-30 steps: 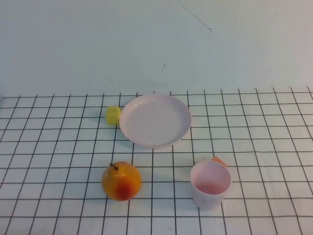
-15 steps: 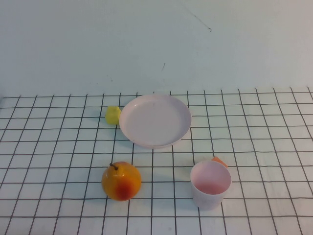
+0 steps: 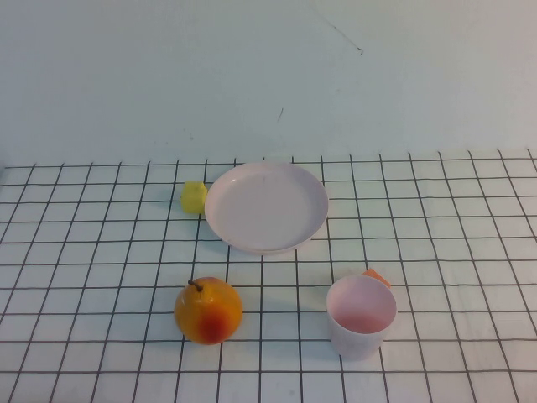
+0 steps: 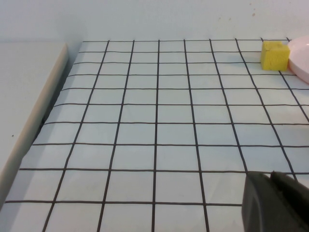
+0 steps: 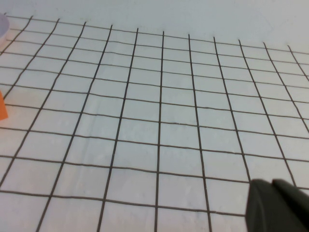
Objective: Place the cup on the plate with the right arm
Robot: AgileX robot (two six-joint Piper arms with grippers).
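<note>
Gridded table (image 3: 436,210): cup (image 3: 361,316) upright, nearer than the plate (image 3: 267,206). Right gripper (image 5: 277,205) and left gripper (image 4: 275,203) barely show; jaws' opening indiscernible. Approach the cup squarely.

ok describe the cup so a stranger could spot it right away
Start at the round pink plate on the gridded table; the cup stands apart from it, nearer the camera and to the right. It is pale pink, handleless and open-topped, unlike the orange-yellow fruit to its left.

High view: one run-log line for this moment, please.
pale pink plastic cup: upright on table, near side | round pale pink plate: bare | left gripper: parked | right gripper: parked | step: not started
</note>
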